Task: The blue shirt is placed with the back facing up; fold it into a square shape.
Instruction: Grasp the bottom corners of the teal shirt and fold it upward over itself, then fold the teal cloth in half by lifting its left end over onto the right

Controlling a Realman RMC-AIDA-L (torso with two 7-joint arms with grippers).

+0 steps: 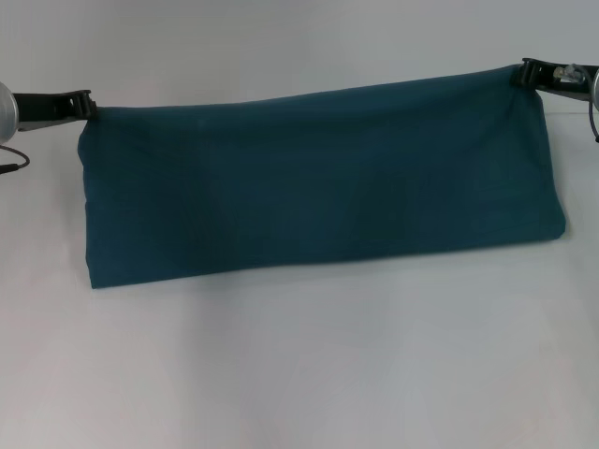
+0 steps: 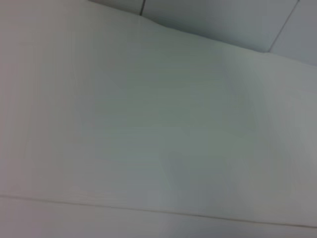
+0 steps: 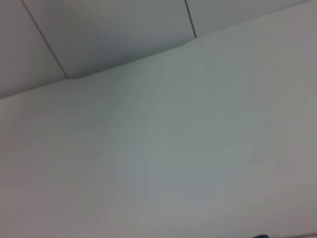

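Note:
The blue shirt [image 1: 318, 182] is a dark teal cloth stretched wide across the head view, folded into a long band with its plain side showing. My left gripper [image 1: 91, 105] is shut on its upper left corner. My right gripper [image 1: 524, 75] is shut on its upper right corner, slightly higher. The top edge runs taut between the two grippers and the cloth hangs down from it, its lower edge resting on the white table [image 1: 299, 374]. Neither wrist view shows the shirt or any fingers.
The white table surface [image 2: 148, 124] fills both wrist views, with a grey tiled floor [image 3: 109, 29] beyond its edge. A black cable [image 1: 13, 165] loops by the left arm.

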